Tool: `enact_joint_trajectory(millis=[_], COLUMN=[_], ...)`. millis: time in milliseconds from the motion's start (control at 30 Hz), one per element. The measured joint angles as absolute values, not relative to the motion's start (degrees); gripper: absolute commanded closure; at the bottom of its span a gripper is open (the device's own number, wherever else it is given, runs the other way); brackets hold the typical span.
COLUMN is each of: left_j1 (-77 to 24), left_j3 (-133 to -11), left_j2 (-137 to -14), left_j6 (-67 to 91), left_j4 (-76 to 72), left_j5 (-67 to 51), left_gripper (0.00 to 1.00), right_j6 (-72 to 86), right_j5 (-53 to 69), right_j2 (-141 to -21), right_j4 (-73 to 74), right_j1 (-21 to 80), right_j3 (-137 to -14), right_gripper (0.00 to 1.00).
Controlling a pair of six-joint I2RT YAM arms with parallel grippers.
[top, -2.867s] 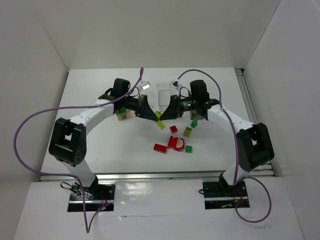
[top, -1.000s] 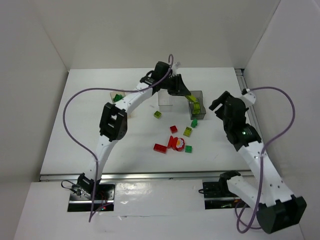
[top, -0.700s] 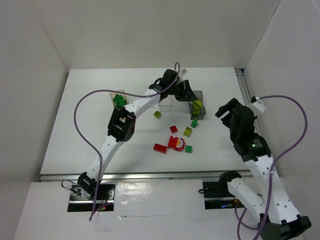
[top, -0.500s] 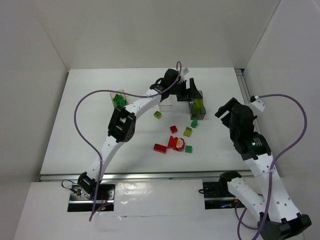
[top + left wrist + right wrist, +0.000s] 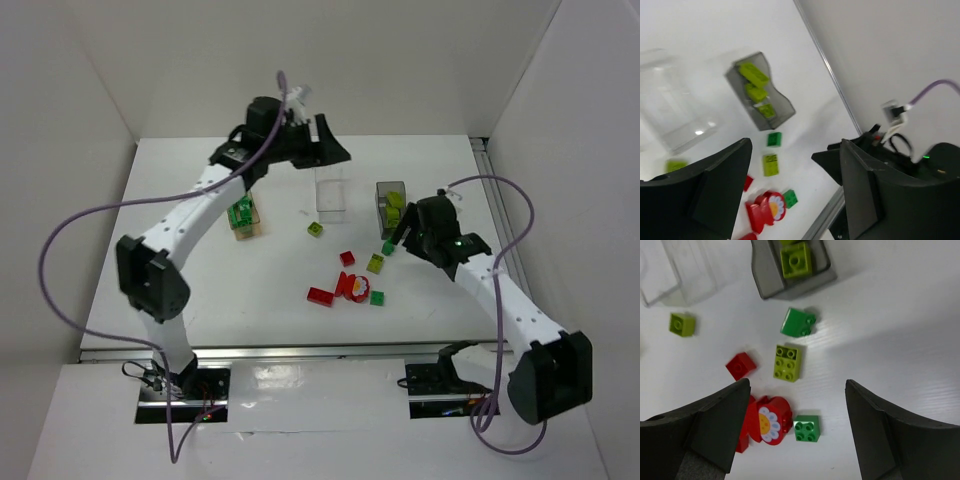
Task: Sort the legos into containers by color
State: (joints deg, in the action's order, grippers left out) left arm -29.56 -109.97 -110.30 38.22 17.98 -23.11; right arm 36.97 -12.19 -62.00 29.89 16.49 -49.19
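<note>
Loose legos lie mid-table: a yellow-green brick (image 5: 315, 229), a red brick (image 5: 347, 258), another yellow-green brick (image 5: 787, 362), a dark green brick (image 5: 798, 322), a long red brick (image 5: 320, 296), a round red flower piece (image 5: 770, 420) and a second green brick (image 5: 806, 428). The smoky grey container (image 5: 390, 205) holds yellow-green bricks (image 5: 754, 75). Green bricks sit in the orange-tan container (image 5: 243, 215). The clear container (image 5: 330, 192) stands between them. My left gripper (image 5: 335, 152) hangs open and empty, high behind the clear container. My right gripper (image 5: 797, 435) is open and empty above the loose bricks.
A metal rail (image 5: 490, 190) runs along the table's right edge. White walls close in the back and both sides. The left arm's purple cable (image 5: 70, 240) loops over the left part of the table.
The left gripper let a yellow-green brick go into the grey container, then drew back up and to the left. The right arm swung in from the right toward the loose bricks.
</note>
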Motion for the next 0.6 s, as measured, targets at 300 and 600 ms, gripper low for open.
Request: enact_joint_trajectory(millis=[300, 600], left_j1=[-22.57, -19.38], left_j3=[-89.27, -82.41], left_j2=[-87.72, -87.18], left_j6=[35.94, 35.92], left_j4=[23.22, 27.90], left_j5=[-10.37, -7.62], left_gripper=[0.00, 0.01], right_j6=[41.71, 43.90], right_j5=[-7.70, -9.67], right_j2=[-73.76, -84.66], right_j4=[23.51, 19.20], right_j1=[21.87, 27.77], right_j3=[-46.04, -46.06], right_gripper=[0.16, 0.28])
